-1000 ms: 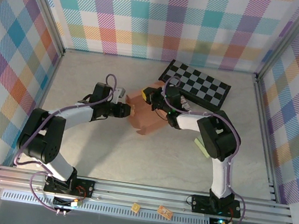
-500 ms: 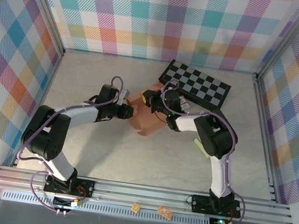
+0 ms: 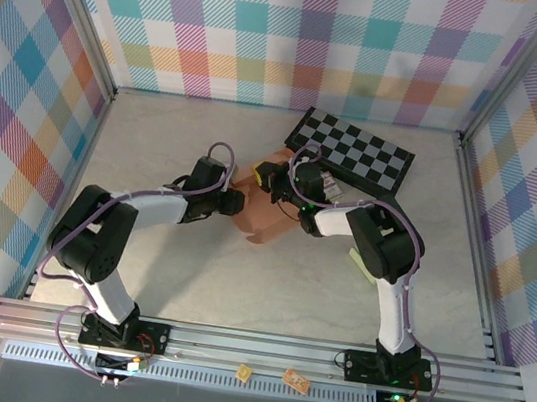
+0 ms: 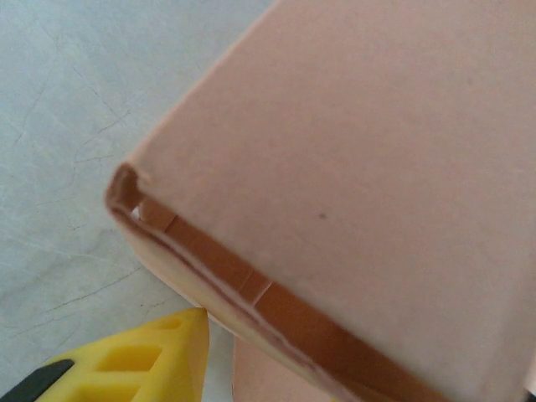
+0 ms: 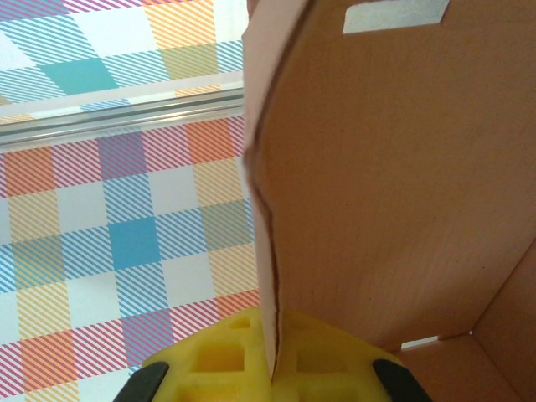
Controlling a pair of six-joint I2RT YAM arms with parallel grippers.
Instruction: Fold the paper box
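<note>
The salmon paper box (image 3: 271, 220) stands partly folded in the middle of the table. My left gripper (image 3: 236, 201) is at its left side. In the left wrist view the box (image 4: 377, 151) looms close, and its folded lower edge runs past one yellow finger (image 4: 142, 364). The other finger is hidden behind the cardboard, so the jaws stand apart astride that edge. My right gripper (image 3: 272, 175) is at the box's far upper side. In the right wrist view it (image 5: 274, 368) is shut on a thin upright wall of the box (image 5: 394, 184).
A black-and-white checkered board (image 3: 356, 154) lies just behind the box at the back right. A pale green piece (image 3: 360, 265) lies beside the right arm. Plaid walls close in three sides, and metal rails (image 3: 257, 346) run along the front.
My left gripper has slid to the right and down onto the box's left edge. The right gripper has kept its hold, and the box has barely shifted.
</note>
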